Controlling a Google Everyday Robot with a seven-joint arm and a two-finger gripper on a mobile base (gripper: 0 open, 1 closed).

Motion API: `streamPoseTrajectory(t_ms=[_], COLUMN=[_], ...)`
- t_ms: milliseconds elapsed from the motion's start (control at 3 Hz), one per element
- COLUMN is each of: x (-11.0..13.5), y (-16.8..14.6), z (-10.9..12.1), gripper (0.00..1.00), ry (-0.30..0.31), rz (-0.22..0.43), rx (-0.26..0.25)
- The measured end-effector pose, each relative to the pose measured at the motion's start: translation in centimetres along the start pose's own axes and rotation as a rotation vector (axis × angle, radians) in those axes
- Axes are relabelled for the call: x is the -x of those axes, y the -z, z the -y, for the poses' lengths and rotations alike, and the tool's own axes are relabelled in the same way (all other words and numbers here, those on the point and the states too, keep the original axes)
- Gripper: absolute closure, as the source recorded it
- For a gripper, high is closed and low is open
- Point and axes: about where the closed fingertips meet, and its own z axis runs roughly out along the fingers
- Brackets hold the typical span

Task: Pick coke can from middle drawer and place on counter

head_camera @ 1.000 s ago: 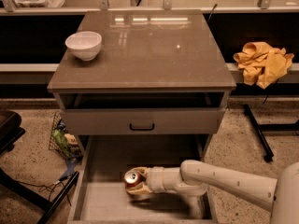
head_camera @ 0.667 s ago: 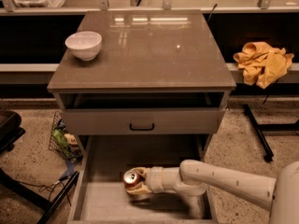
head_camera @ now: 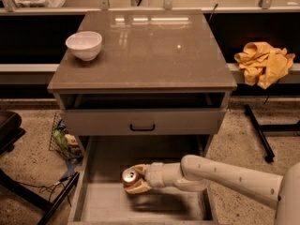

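Gripper [head_camera: 135, 181] jaws pinch the coke can [head_camera: 129, 176] within the middle drawer [head_camera: 101, 204]; both side walls stand well apart from it, open floor between.

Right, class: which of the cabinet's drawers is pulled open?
The middle drawer, below the shut drawer front with the black handle: it is pulled out, and the gripper grips the coke can inside it.

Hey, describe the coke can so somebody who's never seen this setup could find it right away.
Start at the grey-brown counter, then drop to the pulled-out middle drawer at the bottom. There the gripper holds the coke can in its jaws. It is the only small red-orange, silver-topped thing in that drawer.
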Motion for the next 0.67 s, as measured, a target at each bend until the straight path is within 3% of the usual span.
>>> streamPoseTrajectory(t_ms=[333, 667], x=[4.2, 11.0], y=[2.7, 9.0], z=[0.9, 4.2], gripper=[1.0, 1.0], ry=[-0.06, -0.156], rz=[0.012, 0.03], rx=[0.008, -0.023])
